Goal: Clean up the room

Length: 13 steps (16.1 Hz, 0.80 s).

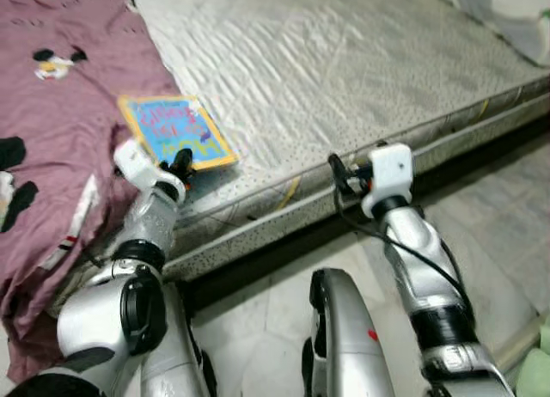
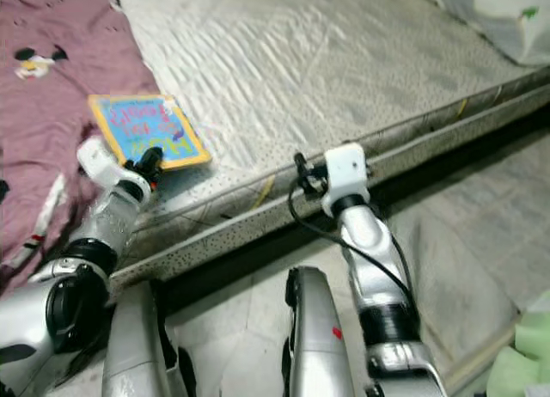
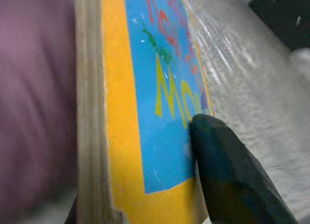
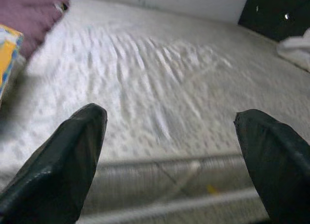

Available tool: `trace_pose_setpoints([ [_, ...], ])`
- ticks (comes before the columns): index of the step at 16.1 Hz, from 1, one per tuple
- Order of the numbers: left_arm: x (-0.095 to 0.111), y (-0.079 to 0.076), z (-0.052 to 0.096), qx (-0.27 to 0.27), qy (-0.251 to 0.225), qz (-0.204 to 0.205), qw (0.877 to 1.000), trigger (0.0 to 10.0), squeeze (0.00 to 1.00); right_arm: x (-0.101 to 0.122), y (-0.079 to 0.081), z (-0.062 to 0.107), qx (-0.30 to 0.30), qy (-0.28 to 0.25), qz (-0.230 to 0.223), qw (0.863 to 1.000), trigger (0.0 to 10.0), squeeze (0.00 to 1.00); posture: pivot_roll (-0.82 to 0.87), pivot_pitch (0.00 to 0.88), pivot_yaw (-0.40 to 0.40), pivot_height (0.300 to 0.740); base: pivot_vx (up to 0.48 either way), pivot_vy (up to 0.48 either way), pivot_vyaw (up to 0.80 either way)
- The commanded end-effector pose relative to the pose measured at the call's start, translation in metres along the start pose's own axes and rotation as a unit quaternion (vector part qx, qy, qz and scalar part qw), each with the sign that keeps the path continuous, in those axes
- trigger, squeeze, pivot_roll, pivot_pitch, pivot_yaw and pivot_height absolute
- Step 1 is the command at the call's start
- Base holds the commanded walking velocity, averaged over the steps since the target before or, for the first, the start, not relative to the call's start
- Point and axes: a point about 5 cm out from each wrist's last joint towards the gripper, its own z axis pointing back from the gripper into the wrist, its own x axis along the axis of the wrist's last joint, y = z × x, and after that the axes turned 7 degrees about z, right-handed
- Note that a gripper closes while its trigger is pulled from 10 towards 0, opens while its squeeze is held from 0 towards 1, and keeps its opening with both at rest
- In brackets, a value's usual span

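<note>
A blue book with a yellow edge (image 1: 177,131) is held tilted up over the bare mattress (image 1: 344,62), right next to a purple blanket (image 1: 51,113). The left end effector (image 1: 180,163) is at the near corner of the book. One black finger (image 3: 227,175) rests on the cover, and it is gripping the book. The right end effector (image 4: 169,151) is wide open, holding nothing, just in front of the mattress edge.

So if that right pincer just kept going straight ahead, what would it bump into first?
Probably the bare mattress. The right pincer, open, points low across the bed's edge, so it would likely meet that quilted top, though depth is hard to judge.
</note>
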Motion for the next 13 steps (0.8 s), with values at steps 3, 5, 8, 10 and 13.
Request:
trace_pose_setpoints([
  [3, 0.031, -0.016, -0.001, -0.045, -0.065, -0.215, 0.974, 0.0, 0.00, 0.000, 0.011, -0.007, -0.001, -0.004, -0.033, 0.999, 10.0, 0.00, -0.03, 0.000, 0.027, 0.505, 0.000, 0.000, 0.00],
  [5, 0.031, -0.009, 0.005, -0.041, -0.078, -0.237, 0.967, 0.0, 0.00, 0.000, 0.020, -0.008, 0.008, -0.007, -0.059, 0.998, 10.0, 0.00, -0.02, 0.000, 0.038, 0.505, 0.000, 0.000, 0.00],
  [8, 0.000, 0.010, 0.038, -0.024, -0.076, -0.269, 0.960, 0.0, 0.00, -0.003, 0.030, -0.011, 0.016, -0.006, -0.104, 0.994, 10.0, 0.00, 0.02, 0.000, 0.033, 0.505, 0.000, 0.000, 0.00],
  [10, -0.017, 0.008, 0.056, -0.025, -0.065, -0.267, 0.961, 0.0, 0.00, -0.004, 0.028, -0.015, 0.008, -0.002, -0.114, 0.993, 10.0, 0.00, 0.04, 0.000, 0.025, 0.505, 0.000, 0.000, 0.00],
  [13, -0.027, 0.001, 0.068, -0.033, -0.064, -0.278, 0.958, 0.0, 0.00, 0.002, 0.032, -0.021, 0.008, -0.020, -0.122, 0.992, 10.0, 0.00, 0.05, 0.000, 0.024, 0.513, 0.000, 0.000, 0.00],
])
